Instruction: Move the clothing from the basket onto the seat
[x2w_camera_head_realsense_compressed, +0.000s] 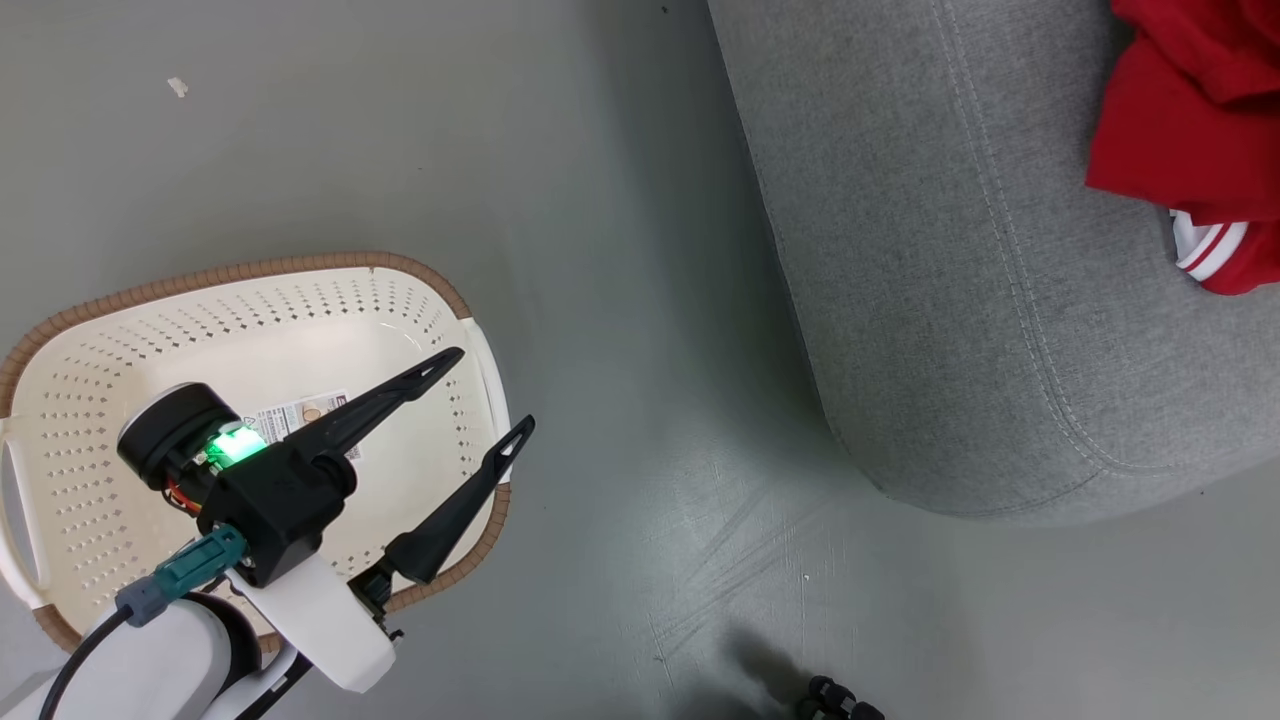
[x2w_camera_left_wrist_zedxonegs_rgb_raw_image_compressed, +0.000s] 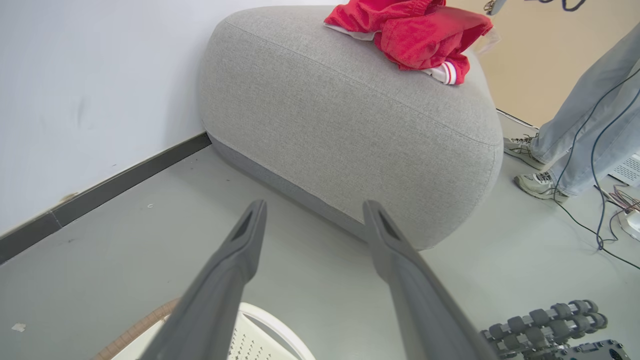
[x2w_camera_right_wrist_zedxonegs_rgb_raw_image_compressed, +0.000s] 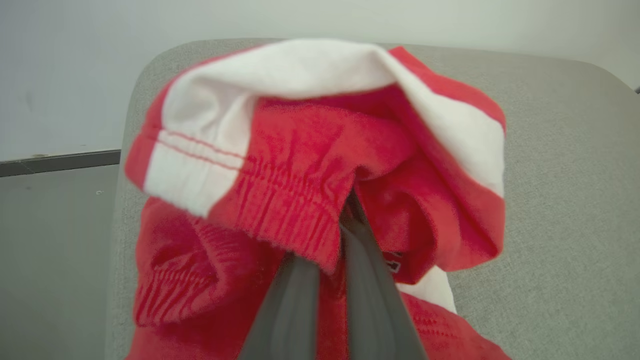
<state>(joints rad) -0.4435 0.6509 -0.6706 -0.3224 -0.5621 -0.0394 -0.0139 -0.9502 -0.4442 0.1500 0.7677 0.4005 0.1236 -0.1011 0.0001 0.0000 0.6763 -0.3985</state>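
The cream basket (x2w_camera_head_realsense_compressed: 300, 265) with a brown rim stands on the floor at the lower left, holding no clothing; its white edge (x2w_camera_left_wrist_zedxonegs_rgb_raw_image_compressed: 260, 335) also shows in the left wrist view. My left gripper (x2w_camera_head_realsense_compressed: 490, 390) hangs open above the basket's right side, nothing between its fingers (x2w_camera_left_wrist_zedxonegs_rgb_raw_image_compressed: 315, 207). The grey seat (x2w_camera_head_realsense_compressed: 950, 300) is on the right, with red clothing (x2w_camera_head_realsense_compressed: 1180, 120) bunched on its top (x2w_camera_left_wrist_zedxonegs_rgb_raw_image_compressed: 415, 35). My right gripper (x2w_camera_right_wrist_zedxonegs_rgb_raw_image_compressed: 336, 240) is shut on red clothing (x2w_camera_right_wrist_zedxonegs_rgb_raw_image_compressed: 300, 165) with white trim, over the seat (x2w_camera_right_wrist_zedxonegs_rgb_raw_image_compressed: 565, 200). The fabric hides its fingertips.
Bare grey floor (x2w_camera_head_realsense_compressed: 620, 300) lies between basket and seat. A pale wall with a dark baseboard (x2w_camera_left_wrist_zedxonegs_rgb_raw_image_compressed: 125, 175) runs behind the seat. A person's legs and shoes (x2w_camera_left_wrist_zedxonegs_rgb_raw_image_compressed: 540, 182) stand beyond the seat, with cables (x2w_camera_left_wrist_zedxonegs_rgb_raw_image_compressed: 600, 200) trailing on the floor. My roller wheels (x2w_camera_left_wrist_zedxonegs_rgb_raw_image_compressed: 545, 325) sit at the lower right.
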